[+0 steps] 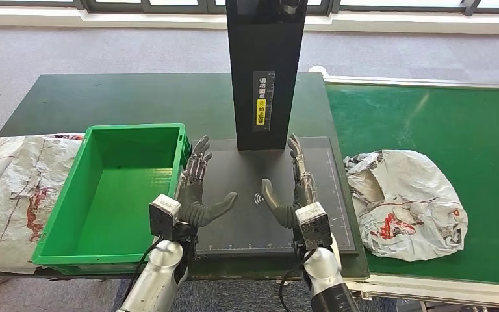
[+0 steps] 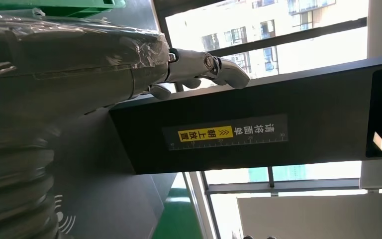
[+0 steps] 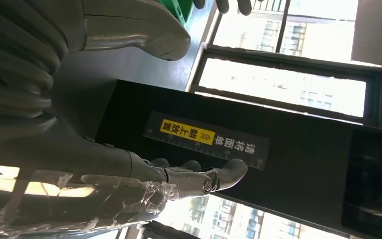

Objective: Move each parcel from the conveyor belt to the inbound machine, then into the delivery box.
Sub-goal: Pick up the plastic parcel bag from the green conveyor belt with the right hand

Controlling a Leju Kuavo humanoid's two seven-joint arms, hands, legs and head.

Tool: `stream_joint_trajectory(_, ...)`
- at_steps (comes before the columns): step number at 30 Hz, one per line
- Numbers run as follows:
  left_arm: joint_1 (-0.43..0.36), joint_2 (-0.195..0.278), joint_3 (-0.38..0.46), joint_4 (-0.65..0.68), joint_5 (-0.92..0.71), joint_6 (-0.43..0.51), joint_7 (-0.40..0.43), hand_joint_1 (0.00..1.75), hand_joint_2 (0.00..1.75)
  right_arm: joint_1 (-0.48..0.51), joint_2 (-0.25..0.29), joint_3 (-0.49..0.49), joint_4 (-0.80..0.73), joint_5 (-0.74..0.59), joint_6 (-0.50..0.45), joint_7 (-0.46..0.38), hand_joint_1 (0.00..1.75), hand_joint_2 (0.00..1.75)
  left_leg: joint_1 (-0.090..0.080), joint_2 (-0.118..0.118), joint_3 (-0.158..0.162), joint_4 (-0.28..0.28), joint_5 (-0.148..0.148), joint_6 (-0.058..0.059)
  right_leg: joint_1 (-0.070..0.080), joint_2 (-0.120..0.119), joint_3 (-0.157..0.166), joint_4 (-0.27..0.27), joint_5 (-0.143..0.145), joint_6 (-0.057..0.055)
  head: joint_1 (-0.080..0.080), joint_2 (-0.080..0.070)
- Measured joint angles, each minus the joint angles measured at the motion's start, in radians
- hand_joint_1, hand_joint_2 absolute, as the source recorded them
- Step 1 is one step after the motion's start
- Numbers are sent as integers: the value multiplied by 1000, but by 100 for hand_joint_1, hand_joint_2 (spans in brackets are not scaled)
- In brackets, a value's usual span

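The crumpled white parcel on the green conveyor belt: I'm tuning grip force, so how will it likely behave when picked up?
The white parcel looks like a wrinkled plastic mailer bag, so it will probably sag and deform rather than stay stiff. Its glossy film may slip between fingers. It lies low and flat on the conveyor belt, so rolling or tipping seems unlikely.

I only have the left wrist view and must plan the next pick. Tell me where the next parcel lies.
Observer: A white parcel lies crumpled on the green conveyor belt, right of the scanner platform; no hand touches it.
Operator: Report the right hand.
Observer: The right hand hovers over the platform, fingers apart, holding nothing.
Operator: Check the delivery box.
Observer: The green delivery box left of the platform has no parcel in it.
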Motion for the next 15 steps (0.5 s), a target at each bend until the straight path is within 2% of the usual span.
stream_joint_trajectory(5, -3, -2, 0, -6, -25, 4, 0, 0, 175, 6, 0, 0, -61, -9, -64, -1, 0, 175, 0, 0, 0, 0, 0, 0, 0, 0, 0, 0, 0, 0, 0, 0)
stream_joint_trajectory(15, 4, 0, -4, -5, 36, -6, 0, 0, 175, 60, 0, -25, -231, 5, -107, 0, 0, 175, 0, 0, 0, 0, 0, 0, 0, 0, 0, 0, 0, 0, 0, 0)
